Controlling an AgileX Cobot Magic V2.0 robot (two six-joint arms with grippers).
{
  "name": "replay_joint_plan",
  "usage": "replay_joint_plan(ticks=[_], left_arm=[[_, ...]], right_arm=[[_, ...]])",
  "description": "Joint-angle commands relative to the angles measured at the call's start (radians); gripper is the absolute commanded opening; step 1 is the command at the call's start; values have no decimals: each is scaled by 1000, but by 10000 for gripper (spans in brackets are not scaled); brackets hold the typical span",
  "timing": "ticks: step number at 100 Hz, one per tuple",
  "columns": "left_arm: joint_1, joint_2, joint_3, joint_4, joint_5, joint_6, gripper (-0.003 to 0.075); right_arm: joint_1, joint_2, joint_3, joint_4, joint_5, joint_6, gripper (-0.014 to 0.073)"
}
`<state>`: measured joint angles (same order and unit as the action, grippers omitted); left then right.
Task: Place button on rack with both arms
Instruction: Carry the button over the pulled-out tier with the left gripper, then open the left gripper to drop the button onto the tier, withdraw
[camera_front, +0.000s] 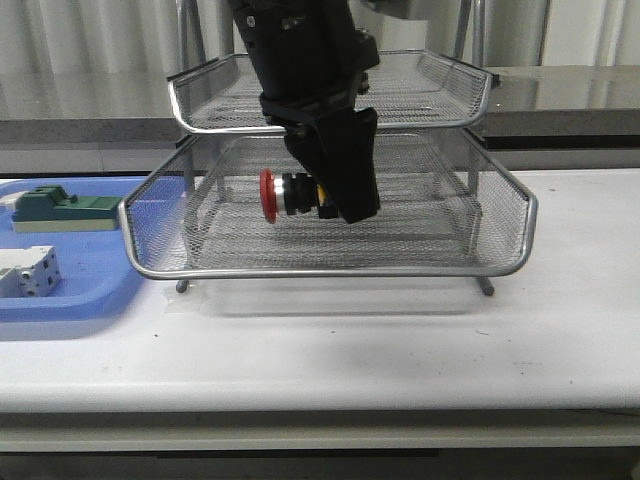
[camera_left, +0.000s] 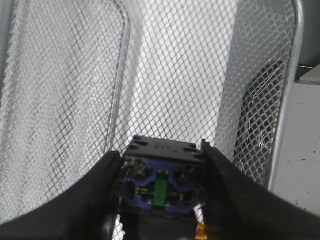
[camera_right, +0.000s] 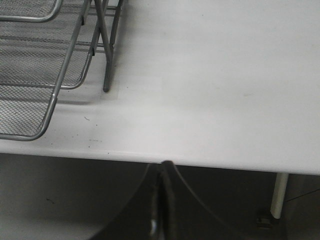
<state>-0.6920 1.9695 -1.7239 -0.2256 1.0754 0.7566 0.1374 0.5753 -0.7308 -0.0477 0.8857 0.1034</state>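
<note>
Your left gripper (camera_front: 318, 195) clamps the button (camera_front: 290, 193) over the rack (camera_front: 330, 270), hiding its body; your right gripper (camera_right: 161, 200) is closed, empty.

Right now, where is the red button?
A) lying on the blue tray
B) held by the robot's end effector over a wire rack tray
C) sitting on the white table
B: the left end effector is shut on the button, holding it sideways above the mesh of the rack, not on the blue tray or the table.
</note>
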Motion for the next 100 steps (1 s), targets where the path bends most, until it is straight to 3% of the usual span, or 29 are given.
replay_joint_plan(ticks=[1,8,18,51,80,100], left_arm=[[-7,-53,-25,-21,-28,-14,311],[-7,-53,-25,-21,-28,-14,374],[-7,-53,-25,-21,-28,-14,404],[-7,-59,-30,-21,-20,-16,404],[0,-63,-213,-26,193,-140,403],[43,-131,-243,-23,193,-202,375]], right_arm=[[0,0,-35,-15,-59,2,-68],[0,0,-35,-15,-59,2,-68],[0,0,-35,-15,-59,2,-68],[0,0,-35,-15,-59,2,-68],[0,0,-35,-15,-59,2,-68],[0,0,-35,-15,-59,2,-68]])
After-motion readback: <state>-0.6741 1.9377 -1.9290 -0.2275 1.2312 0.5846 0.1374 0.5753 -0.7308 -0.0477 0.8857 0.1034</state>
